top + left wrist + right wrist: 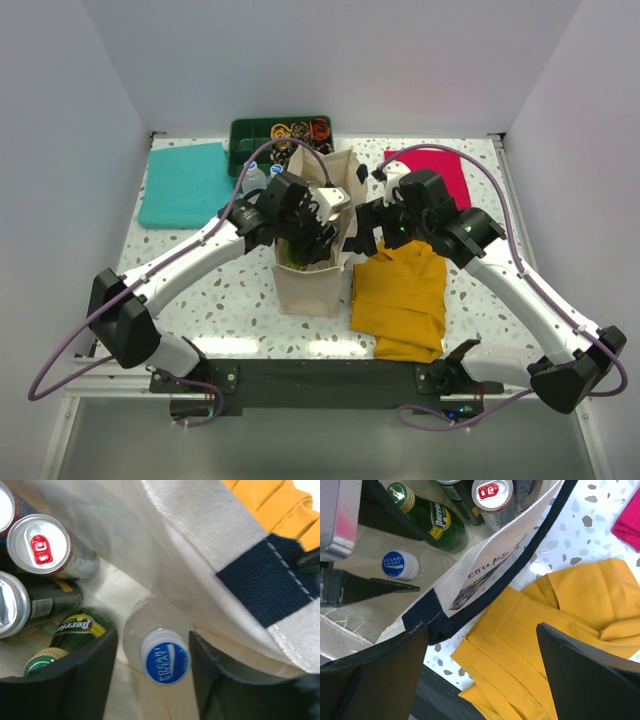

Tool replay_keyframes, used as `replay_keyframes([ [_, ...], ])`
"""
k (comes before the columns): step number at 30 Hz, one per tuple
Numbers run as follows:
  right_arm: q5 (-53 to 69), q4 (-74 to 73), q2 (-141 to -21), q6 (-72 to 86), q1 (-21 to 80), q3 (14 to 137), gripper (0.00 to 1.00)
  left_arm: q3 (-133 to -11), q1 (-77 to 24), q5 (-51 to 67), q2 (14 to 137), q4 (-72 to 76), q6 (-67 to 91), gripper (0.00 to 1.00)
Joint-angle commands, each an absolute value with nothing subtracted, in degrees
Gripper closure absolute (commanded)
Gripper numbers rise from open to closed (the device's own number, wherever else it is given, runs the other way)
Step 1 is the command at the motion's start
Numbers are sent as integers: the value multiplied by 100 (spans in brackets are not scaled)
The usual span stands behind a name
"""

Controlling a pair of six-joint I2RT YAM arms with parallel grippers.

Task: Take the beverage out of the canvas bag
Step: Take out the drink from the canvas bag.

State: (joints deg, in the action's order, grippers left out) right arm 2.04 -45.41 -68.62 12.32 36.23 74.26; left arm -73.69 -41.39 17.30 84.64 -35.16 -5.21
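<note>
The cream canvas bag point(310, 288) with navy handles stands open mid-table. My left gripper point(316, 232) reaches down into it and is open. In the left wrist view point(152, 675) its jaws straddle the blue "Pocari Sweat" cap of a clear bottle point(165, 656); the right finger is close against the cap and the left stands apart from it. A green Perrier bottle point(75, 630) and several cans point(42, 545) stand beside it. My right gripper point(362, 236) is open at the bag's right rim point(485, 565), its left finger beside the navy handle patch. It holds nothing.
A mustard-yellow cloth point(400, 295) lies right of the bag, under my right gripper point(480, 670). A magenta cloth point(432, 168) lies at the back right and a teal cloth point(185, 182) at the back left. A green tray point(245, 135) of small items stands behind the bag.
</note>
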Motion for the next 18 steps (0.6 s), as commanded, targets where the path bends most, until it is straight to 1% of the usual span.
replay_keyframes([
  [1, 9, -4377, -6855, 1081, 3612, 7611, 7, -7611, -4166, 1732, 8455, -3463, -562, 44],
  [3, 9, -4386, -6864, 1072, 3612, 7611, 7, -7620, -4175, 1740, 8455, -3480, -554, 56],
  [5, 9, -4403, -6864, 1072, 3612, 7594, 7, -7620, -4201, 1758, 8455, -3498, -554, 62],
  [6, 9, -4395, -6864, 1072, 3612, 7594, 7, -7629, -4192, 1767, 8455, -3498, -545, 69],
  [8, 9, -4386, -6855, 1081, 3612, 7585, 7, -7620, -4210, 1775, 8455, -3507, -554, 77],
  [9, 9, -4377, -6847, 1081, 3604, 7576, 7, -7629, -4210, 1784, 8446, -3507, -545, 86],
  [12, 9, -4386, -6855, 1081, 3612, 7576, 7, -7638, -4219, 1775, 8438, -3542, -554, 100],
  [18, -70, -4368, -6855, 1081, 3604, 7567, 7, -7646, -4228, 1740, 8394, -3577, -562, 100],
])
